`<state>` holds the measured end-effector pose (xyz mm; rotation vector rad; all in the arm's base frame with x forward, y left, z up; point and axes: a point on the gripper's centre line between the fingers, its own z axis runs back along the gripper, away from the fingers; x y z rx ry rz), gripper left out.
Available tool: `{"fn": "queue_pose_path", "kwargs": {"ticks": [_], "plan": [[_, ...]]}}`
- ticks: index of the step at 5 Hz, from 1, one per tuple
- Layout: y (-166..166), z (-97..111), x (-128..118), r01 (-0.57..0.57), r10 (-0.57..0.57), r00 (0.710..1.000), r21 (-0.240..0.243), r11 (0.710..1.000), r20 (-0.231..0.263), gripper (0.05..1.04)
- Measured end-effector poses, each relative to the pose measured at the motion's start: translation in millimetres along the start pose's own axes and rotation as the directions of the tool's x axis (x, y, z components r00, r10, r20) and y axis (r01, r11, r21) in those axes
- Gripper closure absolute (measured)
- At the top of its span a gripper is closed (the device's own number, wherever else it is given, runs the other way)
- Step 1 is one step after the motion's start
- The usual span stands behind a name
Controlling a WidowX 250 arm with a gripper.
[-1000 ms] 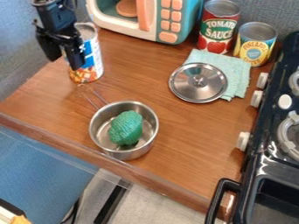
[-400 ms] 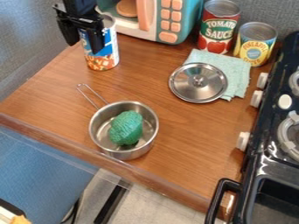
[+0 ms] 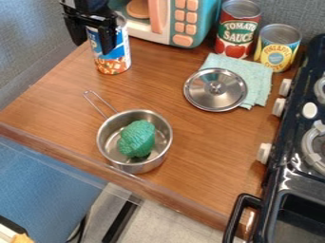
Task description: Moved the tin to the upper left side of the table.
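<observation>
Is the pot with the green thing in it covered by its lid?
No, the pot is uncovered; the lid lies on the cloth.

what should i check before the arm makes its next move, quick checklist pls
1. Tin upright on the table: ok, it stands on its base.
2. Tin at the table's upper left side: ok, beside the toy microwave.
3. End effector open: ok, its fingers are spread apart.
4. End effector free of the tin: cannot tell, one finger overlaps the tin in this view, so contact is unclear.
5. Tin free of the toy microwave: cannot tell, they overlap in this view.
6. Pot out of the tin's way: ok, it sits apart, nearer the table's front edge.
</observation>
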<state>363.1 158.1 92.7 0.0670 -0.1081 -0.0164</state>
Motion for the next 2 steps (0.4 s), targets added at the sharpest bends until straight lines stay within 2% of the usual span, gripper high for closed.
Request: {"fn": "queue_pose_path", "kwargs": {"ticks": [1, 2], "plan": [[7, 28, -9, -0.055, 0.056, 0.998, 0.065, 0.996, -0.013, 0.083], [5, 29, -21, -0.046, 0.048, 0.998, 0.055, 0.997, -0.045, 0.083]]}}
